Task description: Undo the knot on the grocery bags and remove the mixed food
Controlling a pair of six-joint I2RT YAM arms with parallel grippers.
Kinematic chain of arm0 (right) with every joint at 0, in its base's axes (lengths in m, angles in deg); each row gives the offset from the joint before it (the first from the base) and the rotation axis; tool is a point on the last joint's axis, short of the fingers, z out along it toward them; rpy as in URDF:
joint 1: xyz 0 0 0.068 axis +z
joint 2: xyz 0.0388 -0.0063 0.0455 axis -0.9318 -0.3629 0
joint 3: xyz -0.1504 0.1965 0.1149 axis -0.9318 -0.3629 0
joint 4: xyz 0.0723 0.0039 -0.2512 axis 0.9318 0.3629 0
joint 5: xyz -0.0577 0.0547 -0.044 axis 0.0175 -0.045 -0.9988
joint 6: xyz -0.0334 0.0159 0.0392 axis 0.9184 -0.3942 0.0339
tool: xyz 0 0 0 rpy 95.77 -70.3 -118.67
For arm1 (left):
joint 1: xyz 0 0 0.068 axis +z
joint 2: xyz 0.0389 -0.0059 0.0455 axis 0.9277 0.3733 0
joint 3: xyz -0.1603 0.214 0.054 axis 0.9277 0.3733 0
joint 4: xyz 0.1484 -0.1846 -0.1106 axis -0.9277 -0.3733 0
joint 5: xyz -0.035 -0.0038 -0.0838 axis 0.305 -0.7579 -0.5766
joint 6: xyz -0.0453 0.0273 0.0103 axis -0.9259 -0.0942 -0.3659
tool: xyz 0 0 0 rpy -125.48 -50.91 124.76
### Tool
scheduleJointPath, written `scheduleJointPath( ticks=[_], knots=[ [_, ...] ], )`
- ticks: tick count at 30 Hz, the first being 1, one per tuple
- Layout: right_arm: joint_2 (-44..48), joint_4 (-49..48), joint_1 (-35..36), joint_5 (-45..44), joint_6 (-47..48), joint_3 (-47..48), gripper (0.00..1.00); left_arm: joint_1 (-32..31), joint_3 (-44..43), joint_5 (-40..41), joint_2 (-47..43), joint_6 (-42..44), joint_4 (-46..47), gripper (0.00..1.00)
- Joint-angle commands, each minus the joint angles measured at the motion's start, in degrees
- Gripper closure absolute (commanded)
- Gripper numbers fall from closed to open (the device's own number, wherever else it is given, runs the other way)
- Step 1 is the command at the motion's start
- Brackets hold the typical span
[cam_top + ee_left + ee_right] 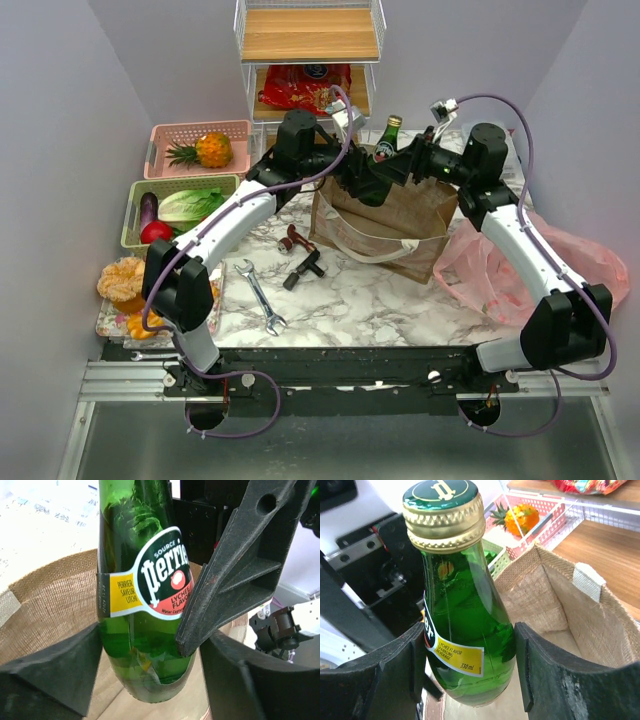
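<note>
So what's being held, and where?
The right gripper pinches the green bottle around its body, at the label. The left gripper straddles its lower part; a grip there cannot be told.

Bottle (470,625): green glass, gold cap band, yellow-and-black label. Tall bag (400,215): brown, pale handles. Plastic bag (490,270): translucent pink. Tabletop (350,300): white marble, grey veining.
</note>
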Motion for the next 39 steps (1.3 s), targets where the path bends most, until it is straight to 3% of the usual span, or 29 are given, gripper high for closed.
scheduleJointPath(
  ticks=[1,5,10,20,24,39],
  knots=[
    [1.3,0.9,0.4,0.2,3.4,-0.9,0.99,0.8,0.5,-2.7,-6.4,4.0,-1.0,0.2],
    [1.5,-0.3,0.4,-0.4,3.3,-2.0,0.99,1.6,2.2,-2.4,-7.4,5.8,-4.1,0.1],
    [1.5,-1.7,0.4,0.0,3.8,-2.5,0.99,2.5,3.5,-2.6,-8.8,7.8,-6.9,0.08],
    [2.0,-1.6,0.4,4.7,7.9,-2.2,0.99,4.1,-11.0,-3.3,-5.5,-5.7,-6.2,0.16],
    [2.3,-3.4,0.5,6.0,8.8,-1.7,0.99,3.6,-16.0,-0.9,-2.0,-9.0,-9.1,0.25],
    [1.6,-7.2,1.9,7.7,4.9,3.2,0.99,1.0,-18.4,2.7,1.0,-7.6,-8.0,0.29]
  ],
)
